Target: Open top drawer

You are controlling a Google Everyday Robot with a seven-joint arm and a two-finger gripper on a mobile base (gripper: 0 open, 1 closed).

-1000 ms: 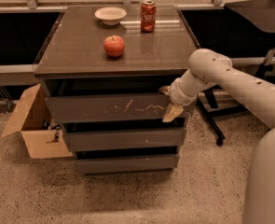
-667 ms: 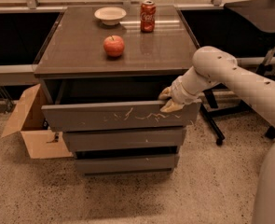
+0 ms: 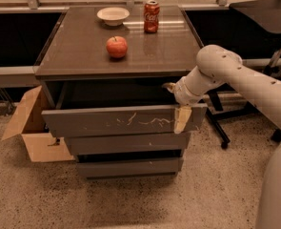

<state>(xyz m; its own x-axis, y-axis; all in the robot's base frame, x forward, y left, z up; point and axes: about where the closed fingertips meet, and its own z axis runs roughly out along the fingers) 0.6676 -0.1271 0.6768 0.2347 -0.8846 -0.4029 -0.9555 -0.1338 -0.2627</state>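
The top drawer is a wide grey-brown front with pale squiggly scratches. It stands pulled partly out of the cabinet, with a dark gap showing behind it. My gripper is at the drawer's upper right corner. One pale finger hangs down over the outside of the front, and the other is behind the top edge. The jaws are open around that edge. My white arm comes in from the right.
An apple, a white bowl and a red soda can stand on the cabinet top. Two narrower shut drawers sit below. An open cardboard box is at the left. Chair legs stand at the right.
The top drawer has slid out toward the camera, and the dark gap behind its front has widened. My gripper has moved with it, still on its right top edge.
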